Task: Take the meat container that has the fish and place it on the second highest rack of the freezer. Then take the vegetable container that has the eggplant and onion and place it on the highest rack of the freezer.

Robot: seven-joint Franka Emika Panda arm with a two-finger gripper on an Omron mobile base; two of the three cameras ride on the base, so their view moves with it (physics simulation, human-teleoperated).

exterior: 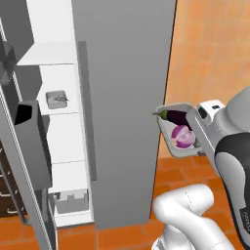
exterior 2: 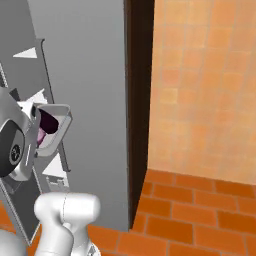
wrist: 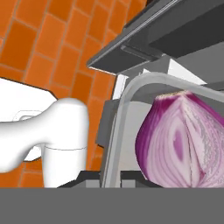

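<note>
freezer shelves and the brick floor

the open freezer shows white shelves stacked one above another in the left base view. on an upper shelf, second from the top of those visible, sits a small grey container. the shelf below it looks bare. at the bottom, a pale drawer rests on the lowest level. the freezer itself stands on an orange brick floor, beside an orange tiled wall.
</note>
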